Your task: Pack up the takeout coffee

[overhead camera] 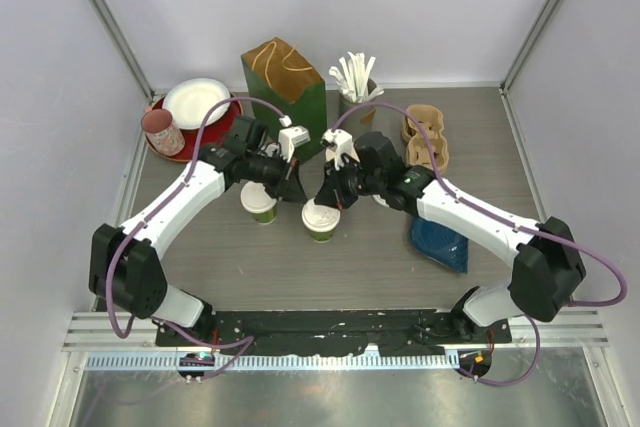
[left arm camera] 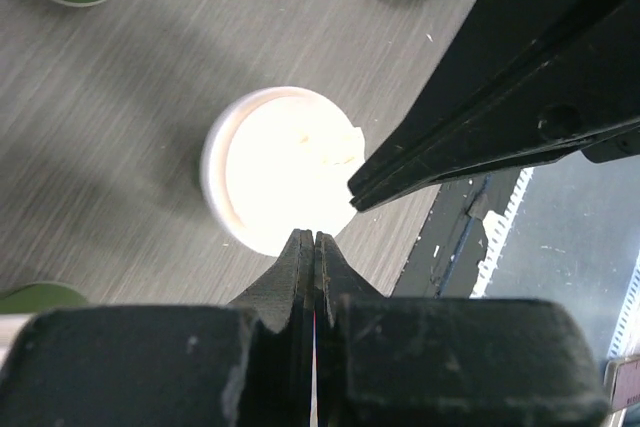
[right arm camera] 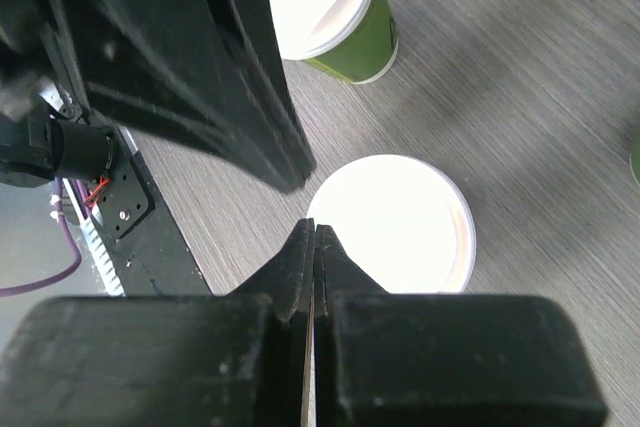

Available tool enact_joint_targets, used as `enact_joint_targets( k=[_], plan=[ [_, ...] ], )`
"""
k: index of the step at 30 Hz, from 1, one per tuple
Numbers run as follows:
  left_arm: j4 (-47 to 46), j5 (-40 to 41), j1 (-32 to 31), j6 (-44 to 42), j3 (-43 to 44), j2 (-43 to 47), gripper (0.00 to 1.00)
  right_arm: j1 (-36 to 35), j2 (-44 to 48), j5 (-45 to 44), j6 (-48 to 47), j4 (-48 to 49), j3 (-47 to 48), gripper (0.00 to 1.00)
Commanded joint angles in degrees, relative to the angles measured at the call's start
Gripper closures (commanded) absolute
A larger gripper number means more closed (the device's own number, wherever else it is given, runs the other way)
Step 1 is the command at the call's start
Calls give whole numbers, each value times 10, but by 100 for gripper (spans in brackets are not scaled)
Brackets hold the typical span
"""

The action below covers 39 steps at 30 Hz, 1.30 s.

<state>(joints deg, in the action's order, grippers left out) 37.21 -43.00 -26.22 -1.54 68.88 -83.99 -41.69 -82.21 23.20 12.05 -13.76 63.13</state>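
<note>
Two green takeout coffee cups with white lids stand mid-table: one at the left, one at the centre. Both grippers hang over the centre cup, tips close together. My left gripper is shut and holds nothing; in its wrist view the tips sit at the edge of that cup's lid. My right gripper is shut and holds nothing as well, its tips at the rim of the same lid. The left cup shows beyond. Whether either tip touches the lid I cannot tell.
A green paper bag stands at the back centre, a cup of white stirrers beside it. A brown cup carrier lies back right, a blue pouch under the right arm. A red plate holds a white plate and a pink tumbler.
</note>
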Motion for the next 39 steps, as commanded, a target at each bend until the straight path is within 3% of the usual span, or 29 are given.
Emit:
enact_joint_targets(
  k=[1,8,14,17,18,20,21,23,26,27,32,39],
  plan=[
    [1,-9,30,1,7,25,100,-2,-29,-10,-12,28,-27,99],
    [37,9,50,-22,15,43,100,-1,-65,-12,-11,32,-44,99],
    [83,60,63,-43,49,55,99,-9,-43,-18,-22,-11,21,99],
    [111,96,68,-60,70,64,84,-24,-38,-20,-33,-43,65,99],
    [117,106,73,-63,76,66,73,-27,-37,-19,-38,-57,76,99],
    [129,140,80,-74,82,76,56,-36,-31,-25,-39,-65,101,88],
    [131,154,88,-75,83,79,53,-37,-27,-32,-33,-64,109,84],
    [131,196,100,-78,81,84,43,-37,-10,-53,-27,-67,114,65],
    [127,223,131,-89,67,90,33,-37,13,-119,-20,-88,117,33],
    [124,230,140,-92,63,89,31,-37,18,-136,-21,-95,111,14],
    [104,242,165,-101,21,73,19,-36,36,-165,-20,-111,63,13],
    [90,242,165,-96,6,55,15,-36,43,-183,-15,-80,-12,11]
  ],
)
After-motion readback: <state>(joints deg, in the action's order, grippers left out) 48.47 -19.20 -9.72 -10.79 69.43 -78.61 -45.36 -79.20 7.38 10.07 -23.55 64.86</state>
